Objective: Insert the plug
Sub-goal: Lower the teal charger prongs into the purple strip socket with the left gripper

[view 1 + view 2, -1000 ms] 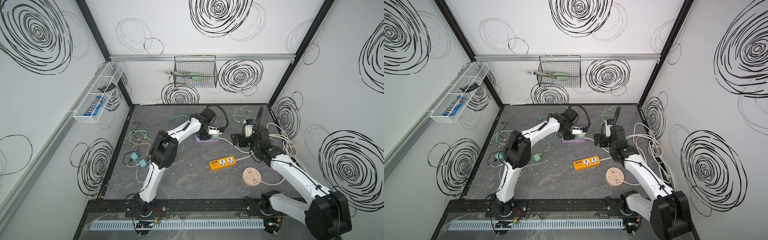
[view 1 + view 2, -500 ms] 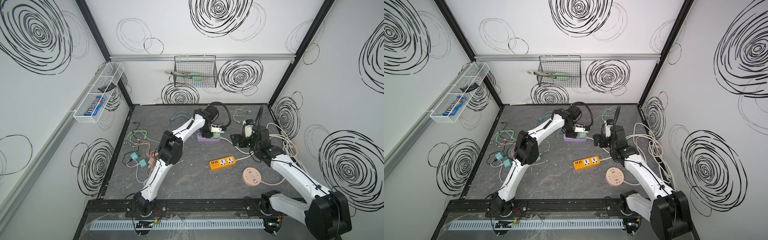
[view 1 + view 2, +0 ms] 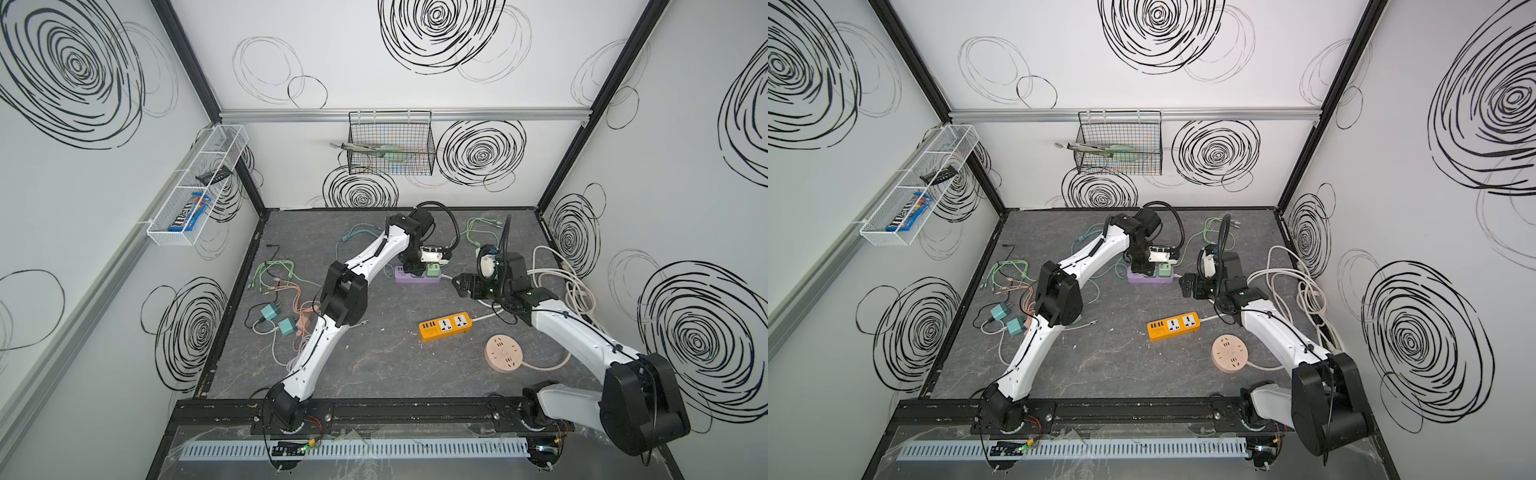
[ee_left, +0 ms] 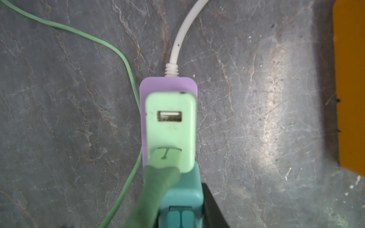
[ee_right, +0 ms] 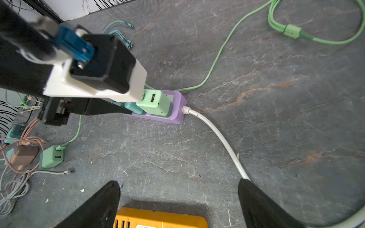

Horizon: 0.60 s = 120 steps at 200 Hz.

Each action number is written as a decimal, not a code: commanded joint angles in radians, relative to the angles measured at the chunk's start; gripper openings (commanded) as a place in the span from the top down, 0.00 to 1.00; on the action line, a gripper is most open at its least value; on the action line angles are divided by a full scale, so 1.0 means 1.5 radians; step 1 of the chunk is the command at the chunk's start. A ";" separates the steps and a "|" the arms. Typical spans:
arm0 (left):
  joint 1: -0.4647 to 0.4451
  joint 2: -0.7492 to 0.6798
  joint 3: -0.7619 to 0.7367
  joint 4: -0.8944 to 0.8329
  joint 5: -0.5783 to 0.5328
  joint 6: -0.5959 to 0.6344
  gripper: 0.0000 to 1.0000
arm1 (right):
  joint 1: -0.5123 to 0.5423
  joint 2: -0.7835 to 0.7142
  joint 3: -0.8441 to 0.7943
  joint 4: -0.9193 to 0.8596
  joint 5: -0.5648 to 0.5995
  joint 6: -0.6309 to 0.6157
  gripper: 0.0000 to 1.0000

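A purple power strip (image 3: 417, 277) (image 4: 167, 84) lies at the back middle of the table, with a white cord leaving one end. A light green charger (image 4: 169, 128) (image 5: 156, 104) stands plugged into it, a green cable in its near port. Right beside that charger sits the teal plug (image 4: 181, 189) (image 5: 133, 107), low against the strip with its prongs hidden. My left gripper (image 3: 413, 266) (image 4: 181, 207) is shut on the teal plug; one black finger (image 4: 213, 207) shows along its side. My right gripper (image 3: 465, 284) (image 5: 178, 197) hangs open and empty, to the right of the strip.
An orange power strip (image 3: 445, 326) (image 5: 158, 219) lies just in front of the right gripper, a round pink socket (image 3: 503, 353) nearer the front. Loose chargers and tangled cables (image 3: 274, 316) cover the left side. White cords (image 3: 573, 282) coil along the right wall.
The left arm's elbow has shifted right and its wrist has turned slightly over the purple strip. The right arm has lowered a little.
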 commanded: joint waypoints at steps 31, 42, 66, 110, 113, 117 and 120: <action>0.005 0.125 -0.082 -0.006 0.015 0.031 1.00 | -0.003 0.016 0.037 -0.014 -0.025 0.015 0.03; 0.002 0.122 -0.085 -0.003 0.009 0.029 1.00 | -0.002 0.013 0.037 -0.014 -0.024 0.015 0.03; -0.001 0.105 -0.073 0.002 0.009 0.025 1.00 | -0.002 0.002 0.036 -0.016 -0.021 0.015 0.03; 0.016 0.020 -0.051 0.036 0.050 0.010 0.41 | -0.002 -0.021 0.035 -0.018 -0.014 0.014 0.03; 0.018 0.010 -0.055 0.038 0.057 0.010 0.40 | -0.003 -0.023 0.035 -0.018 -0.014 0.013 0.03; 0.021 -0.002 -0.062 0.044 0.065 0.008 0.37 | -0.002 -0.026 0.035 -0.018 -0.013 0.013 0.03; 0.024 -0.012 -0.068 0.050 0.070 0.006 0.35 | -0.003 -0.029 0.035 -0.018 -0.012 0.012 0.03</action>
